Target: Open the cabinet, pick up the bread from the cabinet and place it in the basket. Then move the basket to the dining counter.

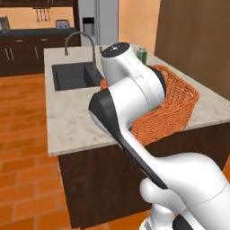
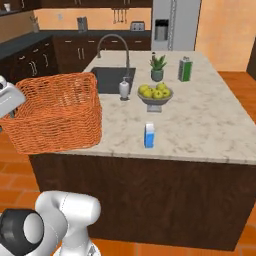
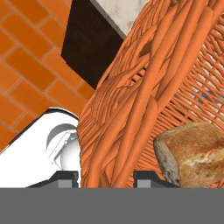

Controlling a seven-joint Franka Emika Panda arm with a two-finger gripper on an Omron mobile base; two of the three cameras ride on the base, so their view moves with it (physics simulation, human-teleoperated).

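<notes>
Hand view looks close along the hand (image 3: 107, 177), whose two dark fingertips stand either side of the orange woven wall of the basket (image 3: 144, 92), one tip at about 7 o'clock and the other at about 5 o'clock of the picture; the hand is closed on that wall, gripping the basket by its rim. Inside the basket, at 4 o'clock in this view, lies the bread (image 3: 192, 153), a crusty tan-brown lump resting against the weave just beside the right fingertip. Beyond the basket, toward 11 o'clock, orange floor tiles (image 3: 26, 61) and a dark wood base panel (image 3: 89, 43) show, with a sliver of beige stone at 12 o'clock.

In the right base view the basket (image 2: 57, 112) sits at the 9 o'clock corner of the dining desk (image 2: 200, 125), overhanging its edge, tilted slightly. On the same beige top stand a small blue-and-white carton (image 2: 149, 135) near the front edge, a bowl of yellow-green fruit (image 2: 155, 94), a white soap dispenser (image 2: 124, 90) beside the sink (image 2: 110, 79), a potted plant (image 2: 158, 67) and a green bottle (image 2: 185, 69), all well apart from the basket.

In the left base view the arm's white body covers much of the basket (image 1: 177, 103), which rests at the near corner of the desk (image 1: 72, 121).
</notes>
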